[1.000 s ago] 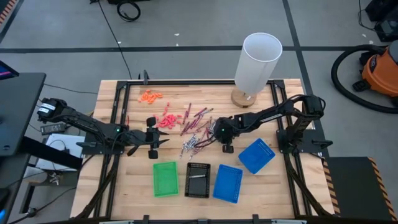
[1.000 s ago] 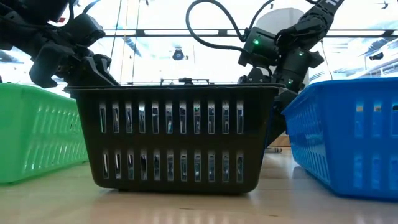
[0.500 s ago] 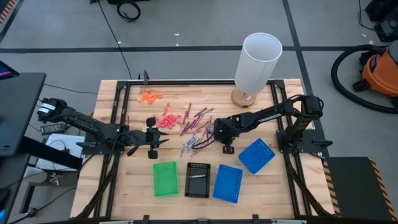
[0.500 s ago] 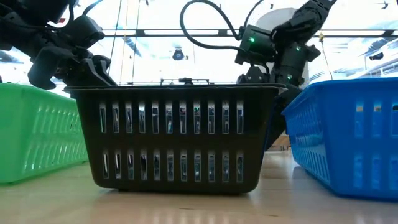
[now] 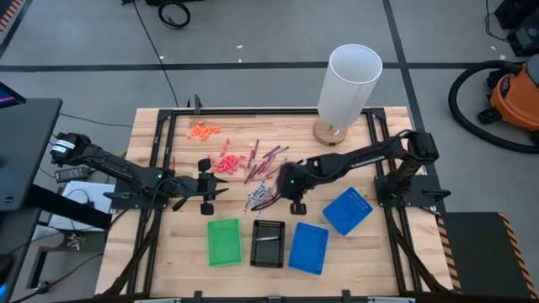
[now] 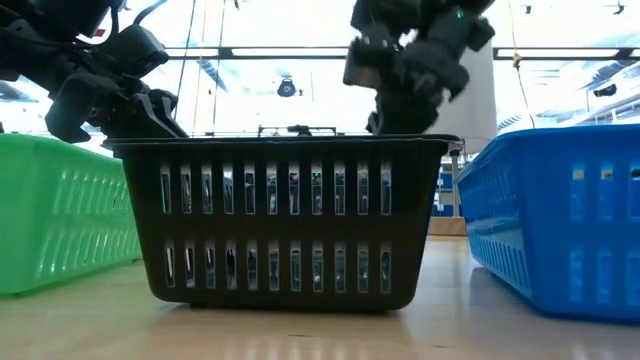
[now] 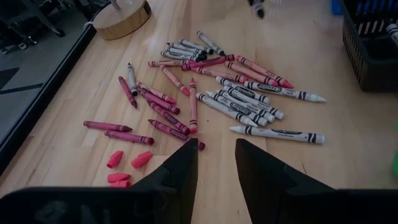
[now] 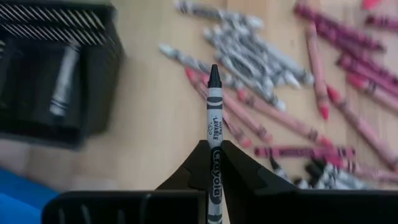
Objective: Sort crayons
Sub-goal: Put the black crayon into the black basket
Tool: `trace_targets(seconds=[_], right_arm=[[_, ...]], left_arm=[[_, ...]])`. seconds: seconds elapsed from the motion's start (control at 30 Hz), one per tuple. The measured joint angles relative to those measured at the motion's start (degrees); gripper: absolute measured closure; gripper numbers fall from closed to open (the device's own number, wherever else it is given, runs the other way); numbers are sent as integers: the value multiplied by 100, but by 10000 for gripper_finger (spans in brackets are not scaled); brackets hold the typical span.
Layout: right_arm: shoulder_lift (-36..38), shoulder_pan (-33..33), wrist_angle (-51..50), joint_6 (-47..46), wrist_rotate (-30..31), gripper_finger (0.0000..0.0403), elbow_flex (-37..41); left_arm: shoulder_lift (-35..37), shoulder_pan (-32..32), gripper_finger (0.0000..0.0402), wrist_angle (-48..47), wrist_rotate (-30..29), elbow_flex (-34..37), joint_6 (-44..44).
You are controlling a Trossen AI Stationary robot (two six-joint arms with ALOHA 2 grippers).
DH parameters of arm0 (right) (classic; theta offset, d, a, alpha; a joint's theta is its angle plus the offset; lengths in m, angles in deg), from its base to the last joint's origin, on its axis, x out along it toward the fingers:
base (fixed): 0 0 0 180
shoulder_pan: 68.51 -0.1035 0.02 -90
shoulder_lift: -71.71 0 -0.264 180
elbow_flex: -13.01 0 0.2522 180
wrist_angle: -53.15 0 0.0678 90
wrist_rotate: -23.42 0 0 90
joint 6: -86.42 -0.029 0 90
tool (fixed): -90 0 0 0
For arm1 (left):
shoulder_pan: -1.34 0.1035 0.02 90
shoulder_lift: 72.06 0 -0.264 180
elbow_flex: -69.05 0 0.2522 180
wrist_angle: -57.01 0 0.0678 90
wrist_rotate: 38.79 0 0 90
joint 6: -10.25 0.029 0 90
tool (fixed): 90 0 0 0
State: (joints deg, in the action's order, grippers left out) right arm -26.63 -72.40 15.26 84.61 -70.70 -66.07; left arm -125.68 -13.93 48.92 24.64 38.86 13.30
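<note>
Gripping one grey crayon [image 8: 214,121] by its lower half, the right end effector [image 5: 282,187] hangs over the worktop [image 5: 383,252] just beside the loose crayons [image 5: 263,177], its fingers pinched on the stick with the dark tip pointing out. The black tray [image 5: 268,243] sits near, one grey crayon inside. The left end effector [image 5: 212,185] waits beside the pile, fingers apart and holding nothing.
</note>
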Motion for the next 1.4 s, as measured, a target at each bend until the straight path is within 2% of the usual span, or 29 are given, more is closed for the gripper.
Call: trace_targets(seconds=[0.3, 0.97, 1.4], right_arm=[[3, -383, 119, -268, 4, 372, -416], [11, -1119, 902, -1504, -308, 372, -512], [11, -1583, 1213, -1641, 604, 372, -464]], left_arm=[[0, -1, 285, 6, 0, -2, 0], [0, 0, 285, 7, 0, -2, -186], [0, 0, 285, 8, 0, -2, -239]])
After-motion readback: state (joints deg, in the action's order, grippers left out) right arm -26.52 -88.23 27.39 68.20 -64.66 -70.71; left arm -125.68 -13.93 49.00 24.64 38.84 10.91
